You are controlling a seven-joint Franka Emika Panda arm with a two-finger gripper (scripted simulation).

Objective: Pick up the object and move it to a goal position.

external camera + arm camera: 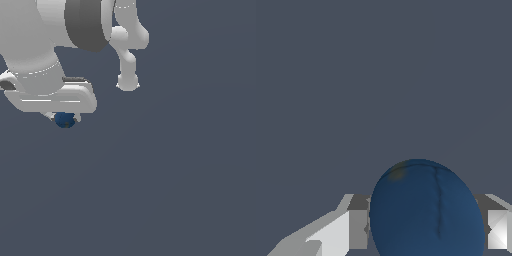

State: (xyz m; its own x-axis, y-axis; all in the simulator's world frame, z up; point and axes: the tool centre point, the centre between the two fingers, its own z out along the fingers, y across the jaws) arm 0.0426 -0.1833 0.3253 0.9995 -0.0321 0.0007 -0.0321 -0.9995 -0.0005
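Observation:
The object, a small dark blue ball [64,120], shows just under the white hand of the arm at the exterior view's upper left. In the wrist view the ball [426,210] fills the space between the two grey-white fingers [341,232], which press on both of its sides. My gripper [64,119] is shut on the ball. The hand hides most of the fingers in the exterior view. No goal marker shows in either view.
The arm's white links [127,55] reach down from the top of the exterior view, right of the hand. Around them lies a plain dark grey-blue surface [175,175].

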